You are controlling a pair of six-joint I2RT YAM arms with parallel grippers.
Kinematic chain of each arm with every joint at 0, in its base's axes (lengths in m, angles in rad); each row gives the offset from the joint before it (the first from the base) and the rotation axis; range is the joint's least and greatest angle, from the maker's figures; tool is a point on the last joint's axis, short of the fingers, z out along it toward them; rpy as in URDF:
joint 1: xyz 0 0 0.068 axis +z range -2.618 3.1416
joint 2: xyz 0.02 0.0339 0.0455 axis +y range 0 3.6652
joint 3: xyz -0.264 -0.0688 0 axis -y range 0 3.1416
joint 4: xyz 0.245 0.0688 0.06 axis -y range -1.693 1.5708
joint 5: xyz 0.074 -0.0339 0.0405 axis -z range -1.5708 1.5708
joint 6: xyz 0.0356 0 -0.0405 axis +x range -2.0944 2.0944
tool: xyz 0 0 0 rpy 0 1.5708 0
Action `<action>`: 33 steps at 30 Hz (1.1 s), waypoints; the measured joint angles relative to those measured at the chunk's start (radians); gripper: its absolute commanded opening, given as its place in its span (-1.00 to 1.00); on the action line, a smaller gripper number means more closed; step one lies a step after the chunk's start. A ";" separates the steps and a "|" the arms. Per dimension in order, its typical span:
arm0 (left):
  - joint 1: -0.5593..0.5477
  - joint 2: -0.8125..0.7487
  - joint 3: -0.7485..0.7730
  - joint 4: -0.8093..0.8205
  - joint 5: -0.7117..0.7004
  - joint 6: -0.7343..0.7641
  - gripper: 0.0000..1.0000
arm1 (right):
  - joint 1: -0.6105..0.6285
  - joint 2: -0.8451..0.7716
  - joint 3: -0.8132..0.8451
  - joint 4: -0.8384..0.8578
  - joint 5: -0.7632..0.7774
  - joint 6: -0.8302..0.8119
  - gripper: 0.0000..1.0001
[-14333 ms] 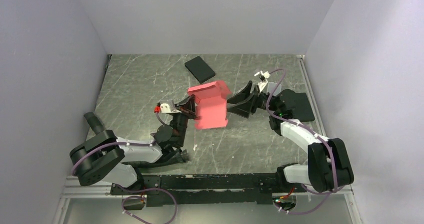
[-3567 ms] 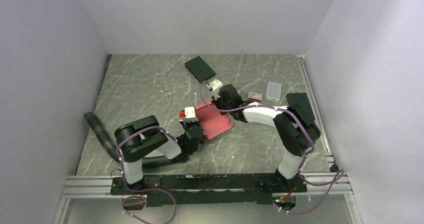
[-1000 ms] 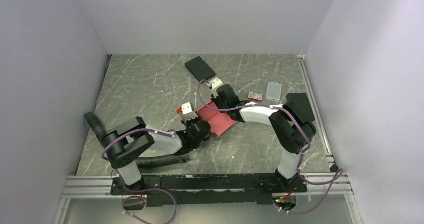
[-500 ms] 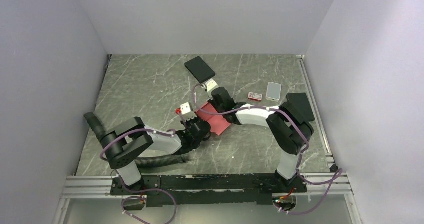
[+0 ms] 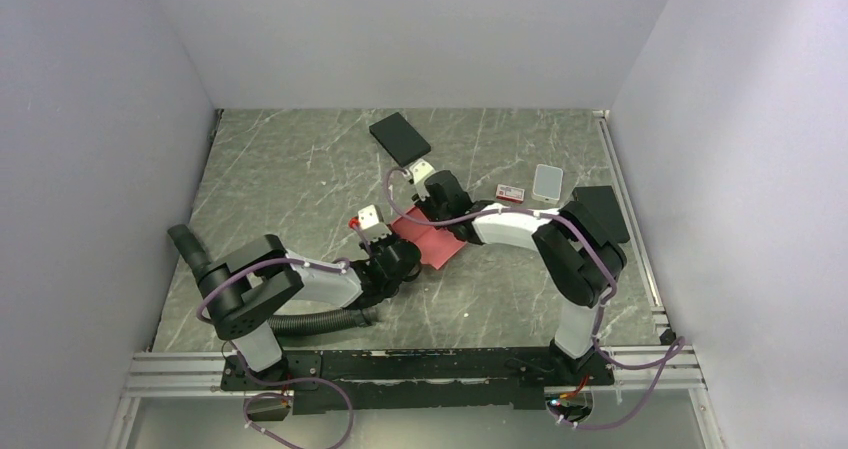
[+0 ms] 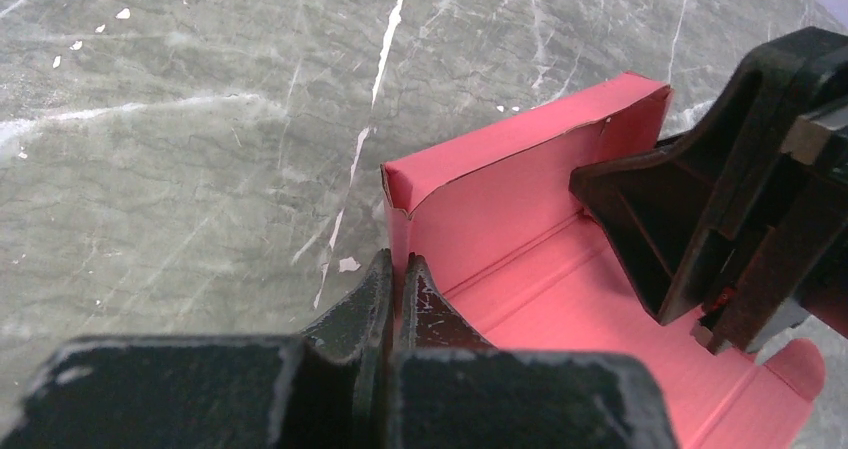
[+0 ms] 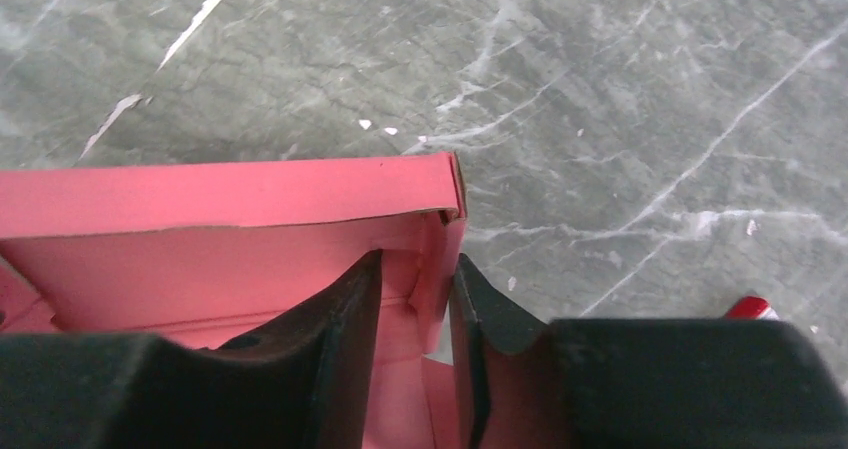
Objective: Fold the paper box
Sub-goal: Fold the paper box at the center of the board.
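Item 1. Left gripper (image 5: 394, 257) (image 6: 398, 272). It lay low over the desk (image 5: 300, 169) just left of centre. Its jaws were closed tight on the upright left side wall of the paper box, near that wall's far corner.

Item 2. Black flat box (image 5: 400, 137). It lay flat near the middle of the desk's far edge, apart from the work.

Item 3. Paper box (image 5: 432, 243) (image 6: 520, 199) (image 7: 230, 239). It was pinkish-red thin card, resting about the centre of the desk. The base was flat, and a far wall and side walls were raised. At least one rounded flap lay loose at the near right.
Handling, as judged: very light, stiff only along its scored folds, easily dented or creased by a hard pinch, and likely to slide on the smooth stone-patterned desk. It would best be taken by a raised wall close to a corner, where two folds brace each other, with the opposite side held down.

Item 4. Right gripper (image 5: 437, 209) (image 7: 415, 274). It reached in from the right over the far right corner of the paper box. The jaws stood parted astride the end wall and did not look to pinch it.

Item 5. Red-and-white carton (image 5: 511, 193). It was small and sat right of centre, well apart from the paper box.

Item 6. Pale flat case (image 5: 547, 181). It lay just right of the carton, toward the desk's right edge.
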State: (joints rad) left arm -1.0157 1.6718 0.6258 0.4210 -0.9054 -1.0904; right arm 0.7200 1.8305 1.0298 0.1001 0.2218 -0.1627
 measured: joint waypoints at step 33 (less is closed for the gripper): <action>0.034 -0.026 0.000 -0.058 0.048 -0.031 -0.58 | -0.212 -0.332 0.000 -0.276 -0.573 -0.179 0.99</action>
State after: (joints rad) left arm -0.9817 1.6459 0.6258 0.3630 -0.8570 -1.1210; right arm 0.5079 1.4990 1.0294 -0.1761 -0.3508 -0.3412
